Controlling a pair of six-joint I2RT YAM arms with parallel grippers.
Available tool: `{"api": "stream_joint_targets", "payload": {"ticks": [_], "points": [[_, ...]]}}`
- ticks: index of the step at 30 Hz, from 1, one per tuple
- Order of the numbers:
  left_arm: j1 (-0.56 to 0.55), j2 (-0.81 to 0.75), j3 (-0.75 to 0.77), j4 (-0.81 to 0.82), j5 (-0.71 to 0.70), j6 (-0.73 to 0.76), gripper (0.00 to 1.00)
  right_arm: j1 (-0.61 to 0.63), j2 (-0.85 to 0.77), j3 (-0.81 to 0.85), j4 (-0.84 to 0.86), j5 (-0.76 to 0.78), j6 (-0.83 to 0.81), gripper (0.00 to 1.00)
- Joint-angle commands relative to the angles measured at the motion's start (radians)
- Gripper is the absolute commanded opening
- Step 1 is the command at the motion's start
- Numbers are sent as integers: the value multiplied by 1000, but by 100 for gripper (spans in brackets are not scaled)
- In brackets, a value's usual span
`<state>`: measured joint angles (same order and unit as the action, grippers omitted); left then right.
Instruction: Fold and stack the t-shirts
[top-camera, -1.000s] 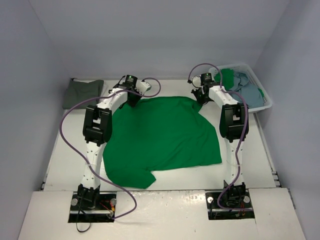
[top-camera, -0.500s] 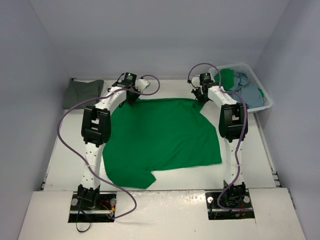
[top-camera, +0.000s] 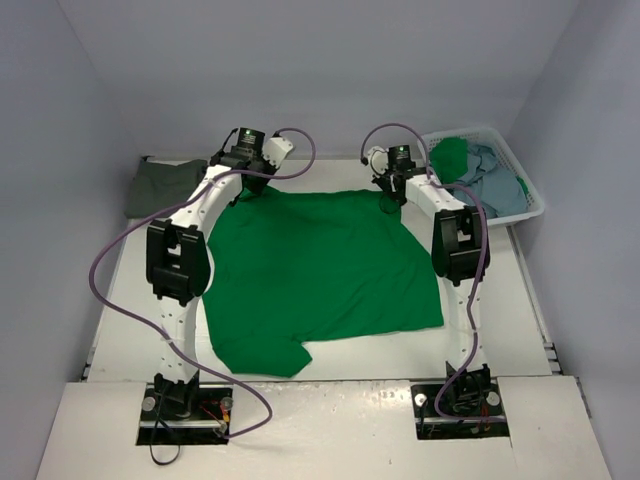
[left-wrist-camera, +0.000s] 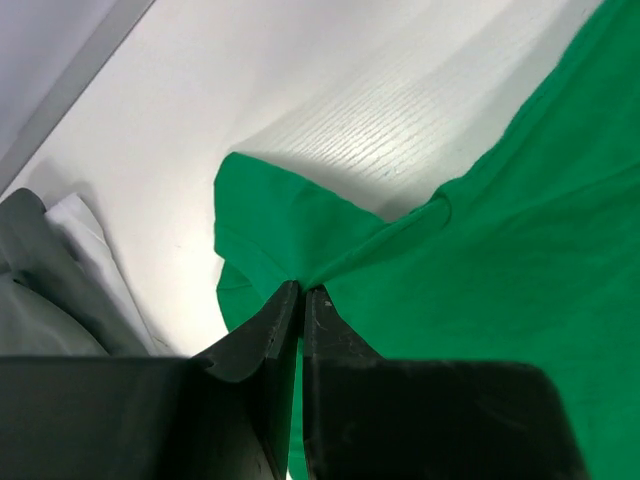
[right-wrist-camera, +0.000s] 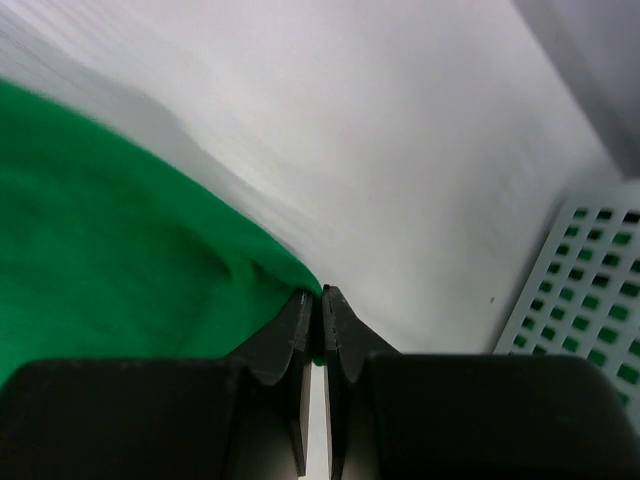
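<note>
**A:** While the bright green cloth t-shirt (top-camera: 320, 270) lies spread across the white counter (top-camera: 130, 310), what's each tool doing?

**B:** lol, left tool (left-wrist-camera: 301, 292) is clenched on its 11 o'clock corner, right tool (right-wrist-camera: 321, 293) pinching the 1 o'clock corner.

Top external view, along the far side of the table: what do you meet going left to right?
folded dark grey-olive t-shirt → left gripper, shut on the far edge of the green t-shirt → right gripper, shut on the same edge → white plastic basket
</note>
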<state>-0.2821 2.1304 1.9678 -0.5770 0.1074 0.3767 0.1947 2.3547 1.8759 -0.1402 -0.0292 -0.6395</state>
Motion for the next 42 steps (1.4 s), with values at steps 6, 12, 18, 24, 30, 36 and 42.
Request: {"api": "stream_joint_targets", "payload": {"ticks": [6,12,18,24,30,36,42], "points": [[-5,-81,6,-43,29,-47,0,15,-15,22,195,26,-123,0],[-5,-73,31,-78,28,-47,0,15,-15,-6,283,187,-196,0],[-12,-67,59,-136,23,-48,0,20,-75,-135,352,267,-253,0],[-23,-67,51,-135,29,-71,8,23,-118,-211,366,261,-256,0],[-54,28,118,-159,6,-76,42,31,-135,-258,364,253,-241,0],[-62,123,210,-140,-98,-27,42,35,-152,-291,361,244,-224,0],[-23,236,324,-52,-337,48,42,35,-176,-337,361,229,-206,0]]}}
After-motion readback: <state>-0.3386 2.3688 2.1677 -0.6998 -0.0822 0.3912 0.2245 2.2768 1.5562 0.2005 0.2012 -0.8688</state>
